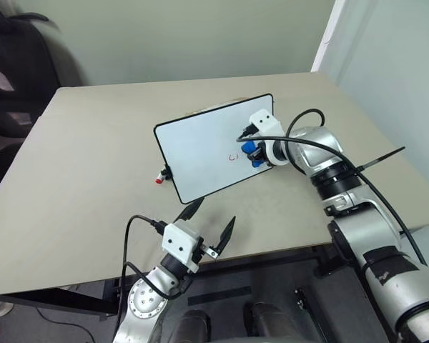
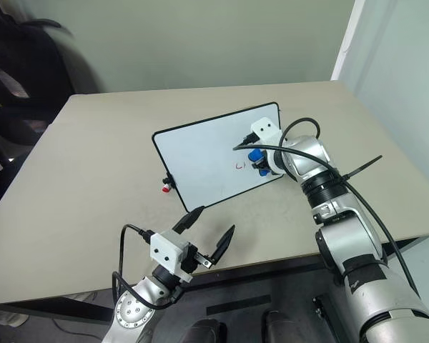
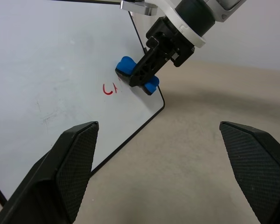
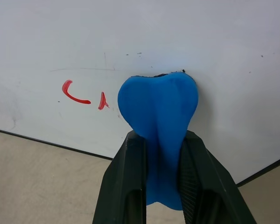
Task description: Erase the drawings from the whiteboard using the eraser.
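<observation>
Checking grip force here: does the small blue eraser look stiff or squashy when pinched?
Probably squashy: the small blue eraser bulges wide above the right gripper and narrows between its fingers. Likely light, too. Pressed on the white black-framed whiteboard, it may flex rather than slide.

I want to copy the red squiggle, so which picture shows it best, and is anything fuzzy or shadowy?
Right wrist view: the drawings are crisp and biggest, beside the eraser, which throws a faint shadow on the whiteboard. Left wrist view: squiggle clear too; near fingers loom large. Eye views: squiggle tiny; dark shapes at the upper-left edge look smeared.
</observation>
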